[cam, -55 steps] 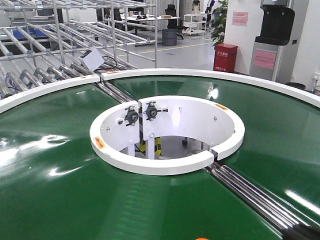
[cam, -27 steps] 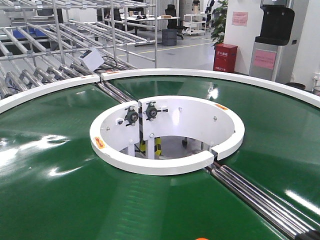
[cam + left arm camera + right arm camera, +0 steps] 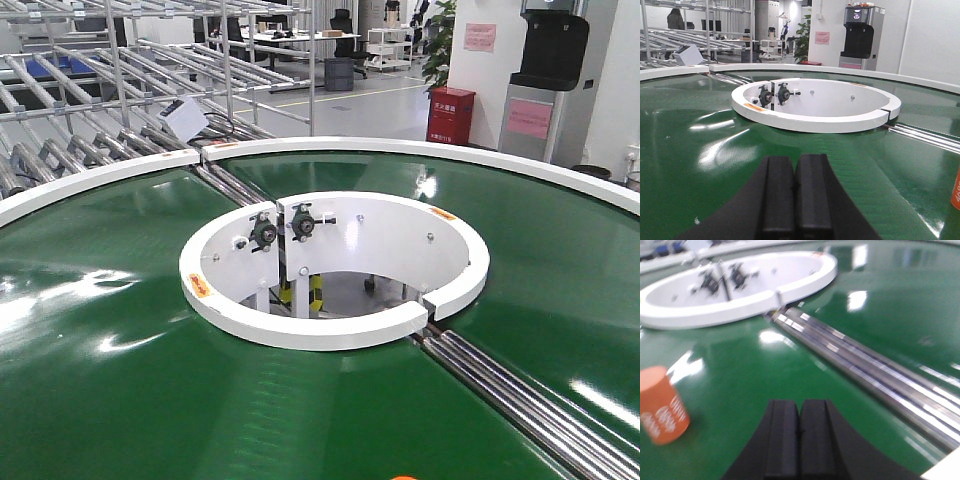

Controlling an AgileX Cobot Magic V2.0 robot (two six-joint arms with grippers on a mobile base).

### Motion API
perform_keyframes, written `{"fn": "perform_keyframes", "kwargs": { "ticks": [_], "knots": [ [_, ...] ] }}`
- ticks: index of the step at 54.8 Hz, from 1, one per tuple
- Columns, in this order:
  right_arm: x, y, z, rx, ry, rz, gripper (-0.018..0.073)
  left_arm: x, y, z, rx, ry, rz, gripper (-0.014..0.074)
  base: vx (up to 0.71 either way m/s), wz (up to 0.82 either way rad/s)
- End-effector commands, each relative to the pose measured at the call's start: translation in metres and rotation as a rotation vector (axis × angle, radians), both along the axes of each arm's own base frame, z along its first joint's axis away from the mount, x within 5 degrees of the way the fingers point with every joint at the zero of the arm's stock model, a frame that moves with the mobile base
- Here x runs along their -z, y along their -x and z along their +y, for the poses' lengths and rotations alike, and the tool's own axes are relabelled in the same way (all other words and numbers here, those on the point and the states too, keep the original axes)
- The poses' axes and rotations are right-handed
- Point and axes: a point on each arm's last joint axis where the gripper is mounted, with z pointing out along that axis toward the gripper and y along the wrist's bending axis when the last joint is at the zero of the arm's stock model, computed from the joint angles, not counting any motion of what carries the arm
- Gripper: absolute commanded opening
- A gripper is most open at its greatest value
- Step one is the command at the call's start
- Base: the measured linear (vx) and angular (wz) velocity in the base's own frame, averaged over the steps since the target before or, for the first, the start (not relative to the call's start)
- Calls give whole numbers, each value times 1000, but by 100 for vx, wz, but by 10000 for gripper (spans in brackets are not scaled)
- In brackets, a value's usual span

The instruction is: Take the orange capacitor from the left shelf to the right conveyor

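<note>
Green belt of the conveyor (image 3: 120, 380) fills the front view around a white ring (image 3: 330, 330). Left wrist view: left gripper (image 3: 795, 195) clenched, empty. Right wrist view: right gripper (image 3: 800, 440) clenched, empty; orange capacitor (image 3: 661, 405) stands lower left on the belt.

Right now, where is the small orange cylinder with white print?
The orange cylinder stands on the glossy green belt, at the right wrist view's lower left, left of the shut right gripper and clear of it.
</note>
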Motion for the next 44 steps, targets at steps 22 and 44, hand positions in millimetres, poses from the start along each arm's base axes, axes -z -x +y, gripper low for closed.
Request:
{"fn": "perform_keyframes", "kwargs": {
  "ticks": [22, 44],
  "knots": [
    [-10, 9, -4, 69, 66, -181, -12, -16, 3, 0, 5, 34, -97, -6, 0, 0],
    [-10, 9, -4, 69, 66, -181, -12, -16, 3, 0, 5, 34, -97, -6, 0, 0]
  ]
}}
